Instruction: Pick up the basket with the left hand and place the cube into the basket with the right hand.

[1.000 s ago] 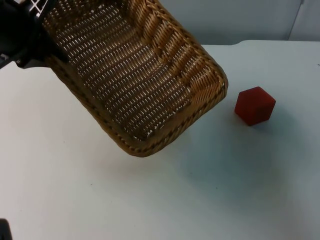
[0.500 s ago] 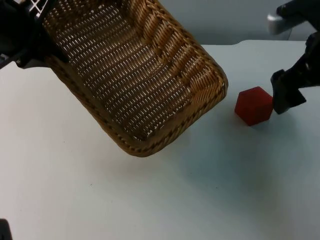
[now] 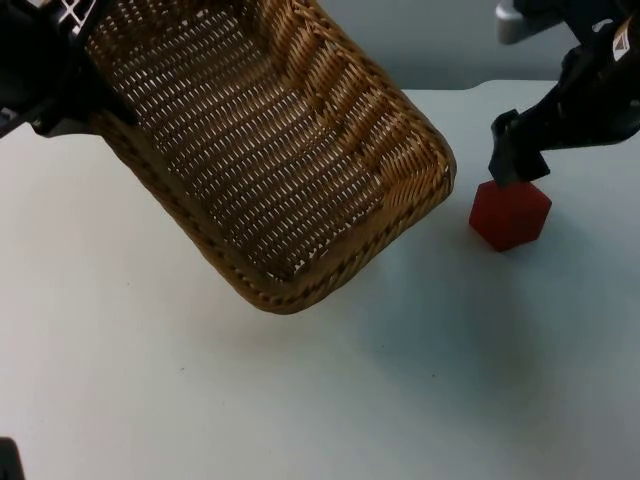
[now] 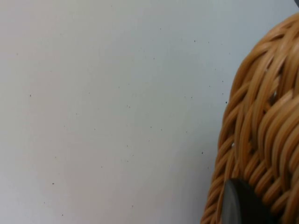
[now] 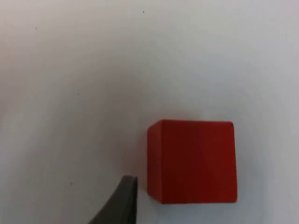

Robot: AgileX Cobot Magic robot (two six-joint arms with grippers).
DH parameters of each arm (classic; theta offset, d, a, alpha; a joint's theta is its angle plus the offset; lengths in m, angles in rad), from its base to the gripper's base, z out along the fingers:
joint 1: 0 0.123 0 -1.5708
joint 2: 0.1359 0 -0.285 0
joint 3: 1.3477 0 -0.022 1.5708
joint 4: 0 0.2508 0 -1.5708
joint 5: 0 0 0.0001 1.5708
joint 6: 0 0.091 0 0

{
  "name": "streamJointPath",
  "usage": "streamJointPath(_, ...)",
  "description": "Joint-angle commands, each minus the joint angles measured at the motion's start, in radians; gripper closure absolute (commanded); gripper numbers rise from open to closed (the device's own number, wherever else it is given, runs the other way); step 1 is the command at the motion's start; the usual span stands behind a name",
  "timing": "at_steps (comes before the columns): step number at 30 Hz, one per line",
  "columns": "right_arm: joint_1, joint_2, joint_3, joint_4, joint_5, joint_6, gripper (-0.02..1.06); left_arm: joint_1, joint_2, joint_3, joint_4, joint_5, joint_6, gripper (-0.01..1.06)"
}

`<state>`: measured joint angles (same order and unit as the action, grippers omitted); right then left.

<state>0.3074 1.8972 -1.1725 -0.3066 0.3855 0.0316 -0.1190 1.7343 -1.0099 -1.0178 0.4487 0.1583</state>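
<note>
A red cube [image 3: 511, 212] sits on the white table [image 3: 300, 400], to the right of a wicker basket [image 3: 270, 150]. The right gripper [image 3: 515, 160] hangs directly above the cube's far edge, still several centimetres above it; in the wrist view one fingertip [image 5: 119, 200] stands just beside the cube's side, so the fingers look spread wide. The left gripper [image 3: 45, 90] holds the basket's rim, tilted and lifted off the table. Nothing lies between cube and basket.
</note>
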Motion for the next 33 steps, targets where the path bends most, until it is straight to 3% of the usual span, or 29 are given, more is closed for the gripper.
streamJointPath(1, 0.002, 0.028, -0.009, 0.014, -0.032, 0.02, -0.01, -0.002, -0.016, -0.004, -0.022, -0.007, -0.008, 1.05)
streamJointPath(21, -0.007, 0.198, -0.009, 0.05, -0.19, 0.05, 0.02, -0.002, -0.016, -0.004, -0.022, -0.009, -0.008, 1.05)
streamJointPath(23, -0.02, 0.217, -0.009, 0.05, -0.209, 0.102, 0.21, -0.002, -0.016, -0.004, -0.022, -0.009, -0.008, 1.05)
streamJointPath(24, -0.026, 0.224, -0.009, 0.047, -0.219, 0.146, 0.43, -0.002, -0.016, -0.004, -0.022, -0.009, -0.008, 1.05)
streamJointPath(25, -0.026, 0.224, -0.009, 0.047, -0.219, 0.146, 0.43, -0.002, -0.016, -0.004, -0.022, -0.009, -0.008, 1.05)
streamJointPath(27, -0.051, 0.226, -0.009, 0.043, -0.245, 0.232, 0.95, -0.002, -0.016, -0.004, -0.022, -0.011, -0.008, 1.05)
streamJointPath(28, -0.069, 0.216, -0.025, 0.033, -0.233, 0.263, 1.04, -0.002, -0.016, -0.004, -0.022, -0.011, -0.008, 1.05)
streamJointPath(31, -0.079, 0.183, -0.086, -0.031, -0.161, 0.275, 1.05, -0.002, -0.016, -0.004, -0.022, -0.011, -0.008, 1.05)
streamJointPath(33, -0.079, 0.114, -0.18, -0.112, -0.051, 0.275, 1.05, -0.002, -0.016, -0.004, -0.022, -0.011, -0.008, 1.05)
